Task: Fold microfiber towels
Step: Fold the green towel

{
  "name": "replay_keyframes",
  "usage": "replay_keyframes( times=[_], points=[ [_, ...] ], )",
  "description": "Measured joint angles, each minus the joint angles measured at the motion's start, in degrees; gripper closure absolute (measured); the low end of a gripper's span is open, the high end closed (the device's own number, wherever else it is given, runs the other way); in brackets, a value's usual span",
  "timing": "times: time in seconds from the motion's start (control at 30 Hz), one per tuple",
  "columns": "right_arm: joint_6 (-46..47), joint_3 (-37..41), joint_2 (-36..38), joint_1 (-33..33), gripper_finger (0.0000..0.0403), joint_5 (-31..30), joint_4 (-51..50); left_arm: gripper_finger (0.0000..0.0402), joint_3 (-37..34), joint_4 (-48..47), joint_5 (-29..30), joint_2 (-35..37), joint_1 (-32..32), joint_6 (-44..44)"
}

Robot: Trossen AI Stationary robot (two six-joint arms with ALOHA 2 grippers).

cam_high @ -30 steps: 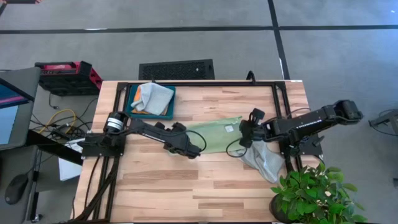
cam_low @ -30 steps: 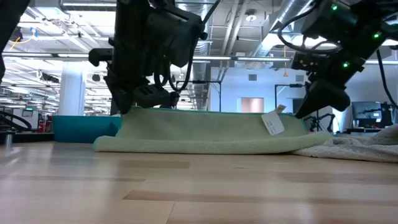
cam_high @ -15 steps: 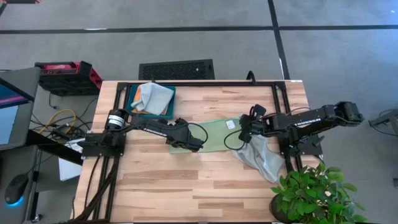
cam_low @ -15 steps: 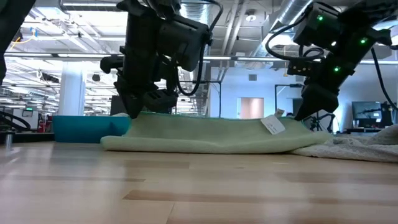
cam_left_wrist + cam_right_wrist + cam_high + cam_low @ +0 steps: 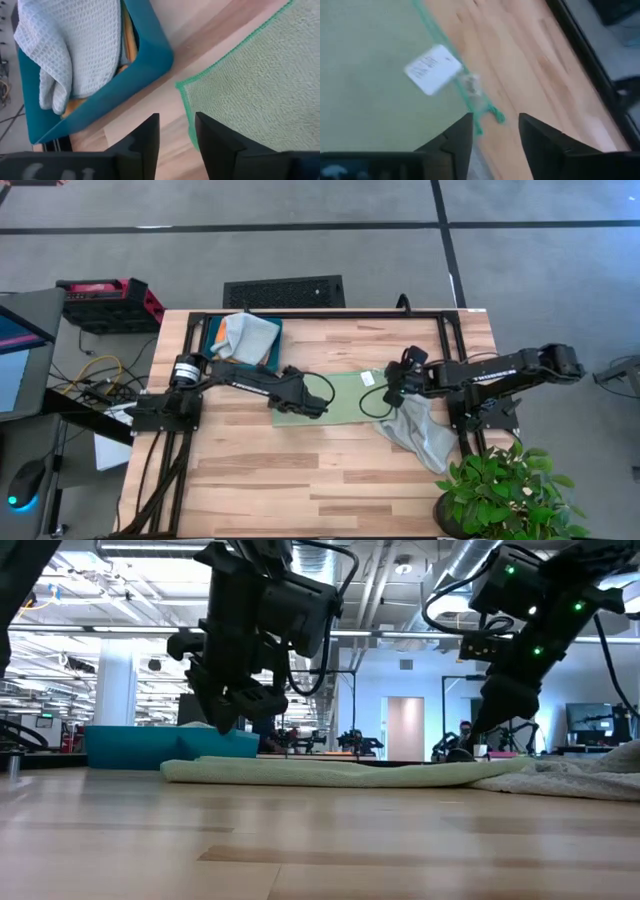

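The fuzzy light green towel (image 5: 340, 397) is lying flat on the wooden table (image 5: 330, 470). The left gripper (image 5: 283, 393) and right gripper (image 5: 392, 393) are hovering released over its 2 far corners.

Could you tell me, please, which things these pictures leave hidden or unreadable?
- Orange towel: left wrist view, only slivers show; the grey towel in the teal tray covers the rest.
- White tag on the green towel: right wrist view, print blurred.
- Second grey towel: high view, the right arm crosses over its upper part.
- Green towel's top face: low view, seen edge-on.
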State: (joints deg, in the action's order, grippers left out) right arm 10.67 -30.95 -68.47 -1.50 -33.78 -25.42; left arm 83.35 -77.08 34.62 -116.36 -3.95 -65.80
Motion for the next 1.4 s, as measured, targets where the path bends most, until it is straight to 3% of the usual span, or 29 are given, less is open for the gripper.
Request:
replay_keyframes(
  times=[0.1, 0.27, 0.37, 0.57, 0.8, 1.1, 1.4],
  points=[
    [-0.5, -1.7, 0.2, 0.8, 0.0207, 5.3, -0.7, 0.0279, 0.2, 0.0, 0.0, 0.0, -1.8, 0.2],
    [-5.0, -3.6, 0.3, 5.2, 0.0191, 22.1, -2.4, 0.0279, 2.6, 0.0, 0.4, 0.0, -8.1, 2.1],
    [-9.4, -3.6, 0.2, 9.6, 0.0189, 26.6, -2.5, 0.0279, 4.5, 0.1, 1.8, 0.0, -12.6, 2.0],
    [-13.9, -3.6, 0.0, 16.5, 0.0193, 26.4, -2.5, 0.0279, 6.8, 0.1, 3.7, 0.0, -19.4, -2.7],
    [-12.0, -3.6, -6.1, 17.1, 0.0203, 21.8, -1.6, 0.0279, 7.1, 0.2, 3.7, 0.0, -23.2, -9.9],
    [-11.6, -3.9, -15.1, 17.3, 0.0212, 17.0, -0.9, 0.0279, 7.1, 1.0, 3.8, 0.0, -24.5, -12.9],
    [-10.2, -3.6, -12.2, 17.2, 0.0238, 15.3, -1.5, 0.0279, 7.1, 1.2, 3.8, 0.0, -24.4, -12.9]
  ],
)
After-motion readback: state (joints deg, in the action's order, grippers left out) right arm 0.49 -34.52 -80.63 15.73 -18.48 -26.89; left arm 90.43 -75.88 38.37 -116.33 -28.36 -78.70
